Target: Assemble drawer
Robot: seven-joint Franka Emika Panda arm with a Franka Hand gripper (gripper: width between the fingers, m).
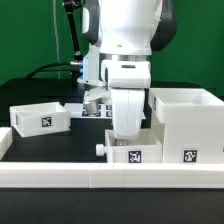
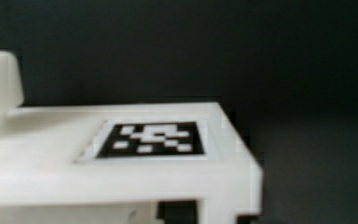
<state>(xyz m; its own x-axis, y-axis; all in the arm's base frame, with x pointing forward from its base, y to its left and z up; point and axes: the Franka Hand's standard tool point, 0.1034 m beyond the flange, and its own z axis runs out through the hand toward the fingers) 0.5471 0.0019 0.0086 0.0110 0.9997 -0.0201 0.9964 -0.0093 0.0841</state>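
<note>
The gripper (image 1: pixel 128 138), its spread untellable, hung over a small white plastic knobbed tray (image 1: pixel 118 152) bearing a black-and-white square tag (image 2: pixel 155 139).

Bare table (image 1: pixel 72 146) between lone tray (image 1: pixel 40 118) and knobbed tray (image 1: pixel 130 155), case (image 1: pixel 186 125) just beside it, rail (image 1: pixel 60 174) in front

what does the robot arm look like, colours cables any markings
The arm has glossy white, rounded shells with black sections at the joints. Its blocky lower housing is white too. A thin dark cable trails behind it. No markings are legible.
</note>
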